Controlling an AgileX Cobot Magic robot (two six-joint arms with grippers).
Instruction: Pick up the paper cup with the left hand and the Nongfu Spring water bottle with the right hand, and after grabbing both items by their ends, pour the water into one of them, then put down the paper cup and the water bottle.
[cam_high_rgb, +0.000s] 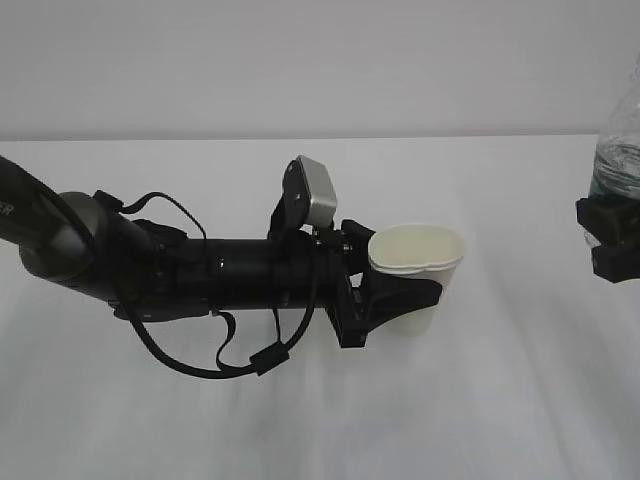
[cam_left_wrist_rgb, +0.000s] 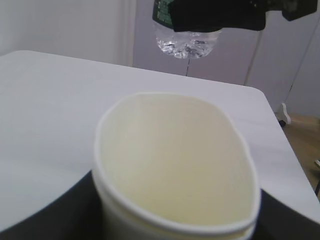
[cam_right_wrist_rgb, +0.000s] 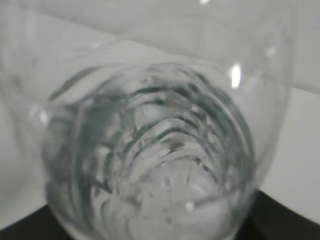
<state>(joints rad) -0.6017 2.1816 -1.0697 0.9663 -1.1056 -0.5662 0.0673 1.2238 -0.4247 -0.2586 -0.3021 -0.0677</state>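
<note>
The paper cup (cam_high_rgb: 420, 275) is a tapered cream-white cup with a rolled rim and a pale yellowish inside. The left hand (cam_high_rgb: 395, 290), a matte black arm with loose black cables and a grey box camera (cam_high_rgb: 318, 192), reaches in from the left across the middle of the table (cam_high_rgb: 300, 420). Its two black fingers (cam_high_rgb: 405, 297) close on the cup wall below the rim. The rim is pressed out of round into an oval, as the left wrist view shows. Whether the cup's base touches the table cannot be told.

The water bottle (cam_high_rgb: 620, 135) is clear ribbed plastic with a dark green label band. It sits at the far right edge of the exterior view, cut off by the frame. The right hand (cam_high_rgb: 610, 238) grips it low on the body with black fingers (cam_high_rgb: 598, 215) closed around the plastic. In the left wrist view the bottle's (cam_left_wrist_rgb: 186, 42) rounded clear base hangs above the table, beyond the cup (cam_left_wrist_rgb: 175, 165), with the black gripper (cam_left_wrist_rgb: 220, 15) clamped across it. In the right wrist view the bottle (cam_right_wrist_rgb: 150, 155) fills the frame, its ribs showing as concentric rings.

The table is white, smooth and matte, with a rounded far corner. Cup and bottle are well apart, with bare tabletop between them. Bare surface also lies on the near side of the left arm.
</note>
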